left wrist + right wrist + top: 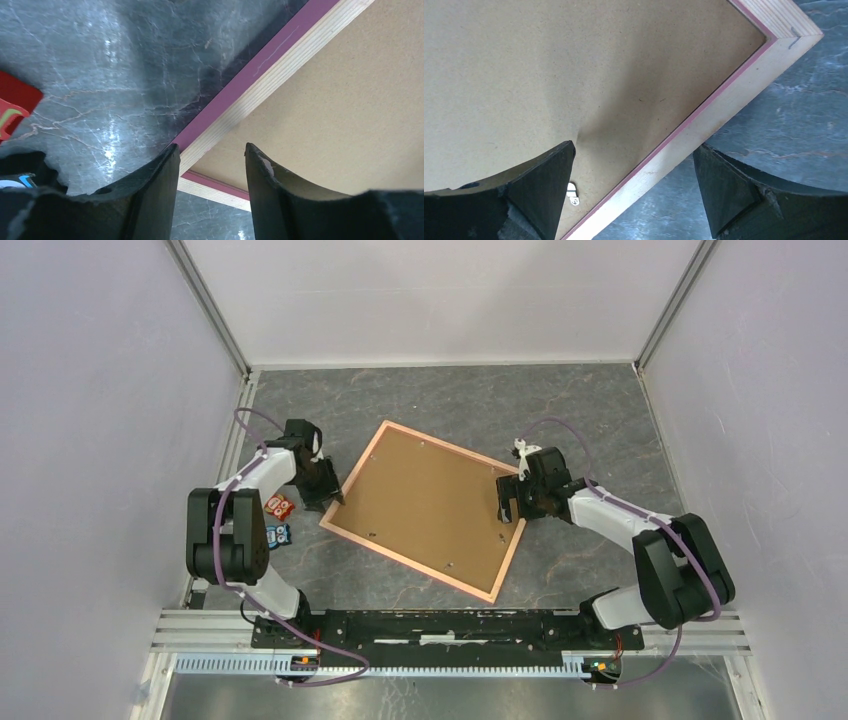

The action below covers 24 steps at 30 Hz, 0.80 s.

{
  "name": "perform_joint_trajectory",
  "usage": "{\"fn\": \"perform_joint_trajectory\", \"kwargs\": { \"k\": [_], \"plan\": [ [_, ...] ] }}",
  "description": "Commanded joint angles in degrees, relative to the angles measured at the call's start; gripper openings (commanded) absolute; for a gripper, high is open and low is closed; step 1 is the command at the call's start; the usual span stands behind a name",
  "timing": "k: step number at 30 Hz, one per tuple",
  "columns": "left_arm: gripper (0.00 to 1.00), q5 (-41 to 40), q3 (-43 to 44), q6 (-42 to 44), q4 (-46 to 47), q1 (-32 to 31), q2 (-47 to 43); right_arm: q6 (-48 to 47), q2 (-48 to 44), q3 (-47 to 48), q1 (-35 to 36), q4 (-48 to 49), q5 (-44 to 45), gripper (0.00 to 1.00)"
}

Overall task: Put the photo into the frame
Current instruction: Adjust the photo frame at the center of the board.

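The frame [408, 563] lies flat on the dark marble table, back side up and turned at an angle. The brown backing board [425, 505] fills it. The photo is hidden. My left gripper [328, 502] sits at the frame's left corner. In the left wrist view its jaws [210, 147] are partly open and straddle the pink rim [270, 70], one finger outside it and one over the board [340, 100]. My right gripper [512, 502] is wide open over the frame's right edge. In its own view [634, 150] it spans the pale rim [724, 115] and the board [549, 65].
A red packet [280, 507] and a blue one [279, 534] lie just left of the frame, by my left arm. A small metal turn clip [573, 195] sits on the board near the right rim. White walls enclose the table, and an aluminium rail [450, 640] runs along the near edge.
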Motion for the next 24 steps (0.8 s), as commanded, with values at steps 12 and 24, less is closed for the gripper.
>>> {"fn": "perform_joint_trajectory", "kwargs": {
  "k": [12,24],
  "plan": [
    [0.64,-1.5,4.0,-2.6,-1.2,-3.7,-4.4,-6.4,-11.7,-0.5,0.9,-5.0,7.6,0.94],
    [0.58,1.5,10.3,-4.0,-2.6,-4.4,9.5,-4.6,-13.2,-3.1,0.9,-3.9,3.0,0.93]
  ]
}}
